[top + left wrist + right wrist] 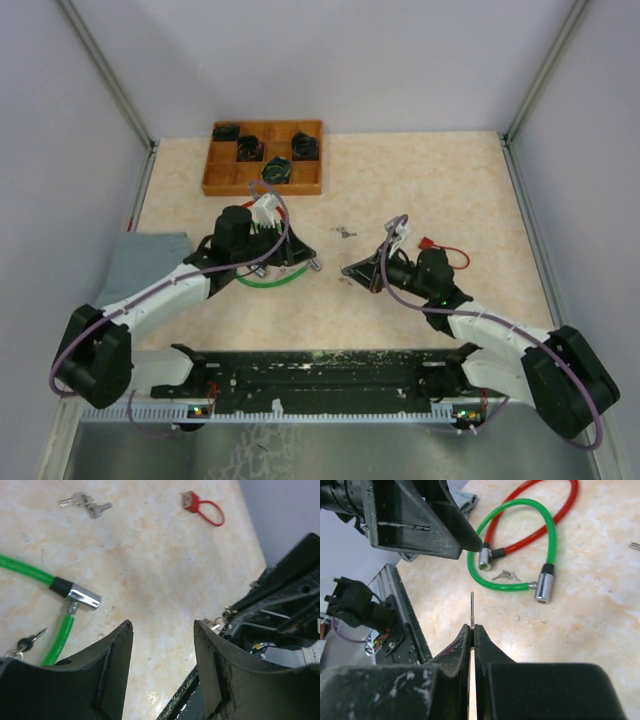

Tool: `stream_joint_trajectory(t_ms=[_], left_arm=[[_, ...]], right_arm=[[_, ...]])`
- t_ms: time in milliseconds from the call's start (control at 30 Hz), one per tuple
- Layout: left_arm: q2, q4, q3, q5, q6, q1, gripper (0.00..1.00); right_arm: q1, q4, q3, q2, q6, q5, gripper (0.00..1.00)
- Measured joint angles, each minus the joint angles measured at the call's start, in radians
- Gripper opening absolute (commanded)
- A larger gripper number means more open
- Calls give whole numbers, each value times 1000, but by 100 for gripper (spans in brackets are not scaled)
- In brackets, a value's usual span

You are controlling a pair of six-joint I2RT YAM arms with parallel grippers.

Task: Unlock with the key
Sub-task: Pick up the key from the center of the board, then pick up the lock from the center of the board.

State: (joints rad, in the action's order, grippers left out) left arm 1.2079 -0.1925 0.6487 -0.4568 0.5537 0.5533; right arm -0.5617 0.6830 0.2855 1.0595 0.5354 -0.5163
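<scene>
Between the fingertips of my right gripper (472,627) stands a key (472,609), pinched tight edge-on with its thin blade poking forward. Ahead and slightly right of that hand the green cable lock (553,535) lies on the table, its two silver ends joined, with a small key bunch (506,575) inside its loop. Ahead-left, my left gripper (162,627) is spread, grasping nothing.

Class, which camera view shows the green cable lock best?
Right wrist view: the green cable lock shows its loop and both metal ends. Left wrist view catches both ends, joined, but only part of the loop; top view, just a green arc.
</scene>
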Motion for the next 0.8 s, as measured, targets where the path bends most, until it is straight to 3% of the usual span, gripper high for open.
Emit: stream_joint_trajectory(t_ms=[433, 800], left_arm=[[441, 403, 343, 190, -65, 31, 59], [690, 660, 614, 381, 11, 45, 61]], right_arm=[[6, -60, -64, -65, -27, 114, 0], [6, -17, -78, -44, -22, 121, 0]])
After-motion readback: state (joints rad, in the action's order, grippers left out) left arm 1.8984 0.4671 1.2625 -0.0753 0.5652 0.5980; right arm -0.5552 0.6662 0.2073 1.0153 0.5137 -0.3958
